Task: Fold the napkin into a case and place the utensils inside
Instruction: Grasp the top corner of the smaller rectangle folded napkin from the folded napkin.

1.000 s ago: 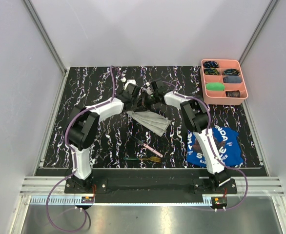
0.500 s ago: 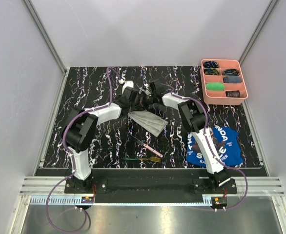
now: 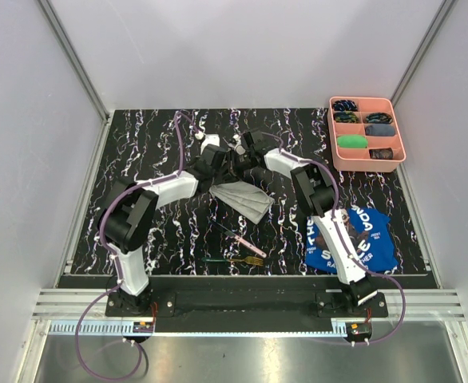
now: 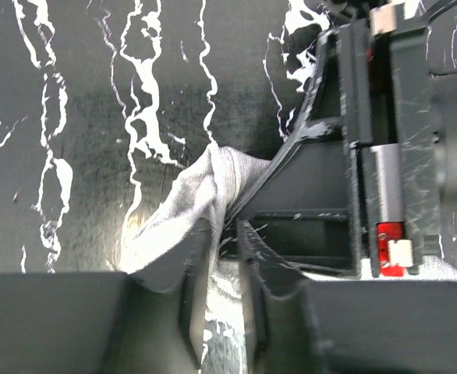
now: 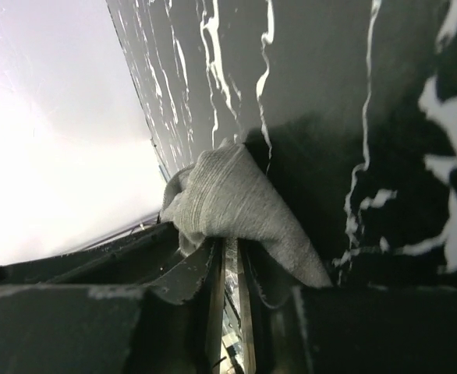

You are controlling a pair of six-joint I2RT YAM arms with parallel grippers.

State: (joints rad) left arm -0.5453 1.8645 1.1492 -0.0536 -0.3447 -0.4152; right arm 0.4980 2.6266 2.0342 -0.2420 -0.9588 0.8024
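Seen from above, the left hand (image 3: 218, 167) and right hand (image 3: 246, 159) meet over the far corner of the folded grey napkin (image 3: 246, 199) at mid-counter (image 3: 154, 136). The knife (image 3: 240, 239) and fork (image 3: 234, 260) lie apart from it, nearer the arm bases.

Left wrist camera: napkin (image 4: 178, 218) bunched between the left hand's (image 4: 222, 234) narrowly parted jaws; whether they clamp it is unclear.

Right wrist camera: a napkin (image 5: 228, 195) fold likewise sits in the right hand's (image 5: 230, 249) slim gap, grip unclear.
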